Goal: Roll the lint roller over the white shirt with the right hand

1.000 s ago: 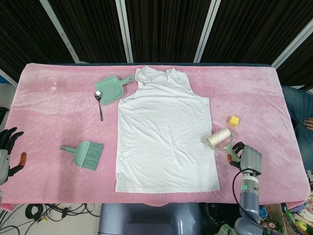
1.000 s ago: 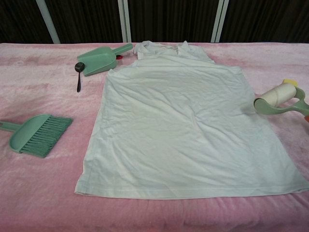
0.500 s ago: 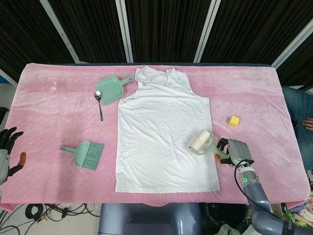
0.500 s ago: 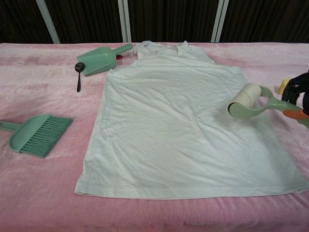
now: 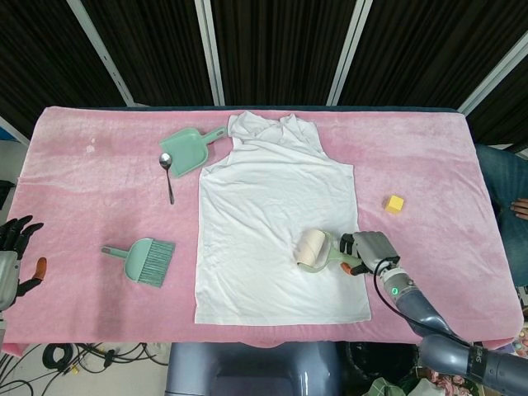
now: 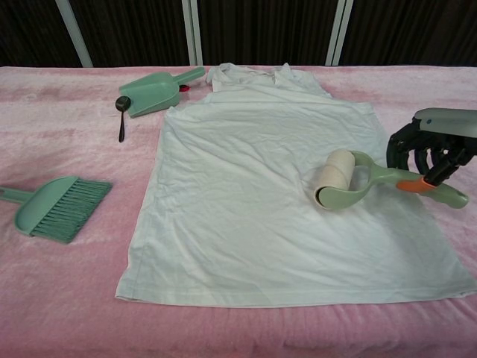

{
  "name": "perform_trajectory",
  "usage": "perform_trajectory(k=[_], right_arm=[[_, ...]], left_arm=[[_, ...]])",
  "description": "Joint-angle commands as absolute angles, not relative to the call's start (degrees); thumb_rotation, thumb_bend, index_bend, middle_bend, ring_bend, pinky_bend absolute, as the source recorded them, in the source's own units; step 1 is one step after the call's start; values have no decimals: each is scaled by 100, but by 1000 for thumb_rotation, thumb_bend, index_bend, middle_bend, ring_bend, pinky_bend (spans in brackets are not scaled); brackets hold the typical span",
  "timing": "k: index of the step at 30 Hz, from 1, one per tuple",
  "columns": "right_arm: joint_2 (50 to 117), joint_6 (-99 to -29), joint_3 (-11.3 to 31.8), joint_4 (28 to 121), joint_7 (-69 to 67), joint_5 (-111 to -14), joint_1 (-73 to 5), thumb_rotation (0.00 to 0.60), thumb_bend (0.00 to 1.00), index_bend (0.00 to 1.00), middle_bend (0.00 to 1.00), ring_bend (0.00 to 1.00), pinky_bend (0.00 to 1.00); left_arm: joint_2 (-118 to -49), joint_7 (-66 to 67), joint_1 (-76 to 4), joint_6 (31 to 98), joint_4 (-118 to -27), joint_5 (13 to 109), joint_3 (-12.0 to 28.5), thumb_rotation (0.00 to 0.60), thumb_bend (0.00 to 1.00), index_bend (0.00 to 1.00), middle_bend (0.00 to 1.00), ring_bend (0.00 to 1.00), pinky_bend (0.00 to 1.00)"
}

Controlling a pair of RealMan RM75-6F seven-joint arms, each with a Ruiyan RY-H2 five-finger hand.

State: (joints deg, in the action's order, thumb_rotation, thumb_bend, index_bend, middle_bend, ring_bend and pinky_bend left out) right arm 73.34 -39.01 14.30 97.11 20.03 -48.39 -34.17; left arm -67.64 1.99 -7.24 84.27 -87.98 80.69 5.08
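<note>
- One roller (image 6: 337, 179) resting on the shirt (image 5: 276, 223) toward its right edge; handle gripped by right hand (image 5: 368, 250)
- Left hand (image 5: 11, 247) off the table's (image 5: 429, 157) left edge, fingers spread, holding nothing

Right hand (image 5: 370, 247): grey shell on the back, black fingers (image 6: 408, 150), grey wrist with a small green light and a thin black cable. Left hand (image 5: 11, 247): black fingers, pale palm, orange-tipped thumb.

Green-framed lint roller (image 6: 339, 179) on flat white shirt's (image 6: 253, 171) lower right
</note>
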Motion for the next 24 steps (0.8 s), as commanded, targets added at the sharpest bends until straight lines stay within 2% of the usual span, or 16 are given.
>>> perform_trajectory(k=[1,8,24], right_arm=[[7452,-3831,1387,9590,1888,-4885,-3553,600,510,649,621,612,625],[7581,-3602,1238,9356,1860,-4780,-3881,600,511,650,623,614,625],[8065,-3541,984,8946,1911,-4514,-4656,600,512,652,625,615,625]], left_arm=[[-6784,233,-716,8418,-8799,7991,539,600,464,172,97,51,90],[-6752,280,-745,8270,-8827,7868,555,600,464,172,97,51,88],[-6723,202,-734,8284,-8838,7896,571,600,464,172,97,51,88]])
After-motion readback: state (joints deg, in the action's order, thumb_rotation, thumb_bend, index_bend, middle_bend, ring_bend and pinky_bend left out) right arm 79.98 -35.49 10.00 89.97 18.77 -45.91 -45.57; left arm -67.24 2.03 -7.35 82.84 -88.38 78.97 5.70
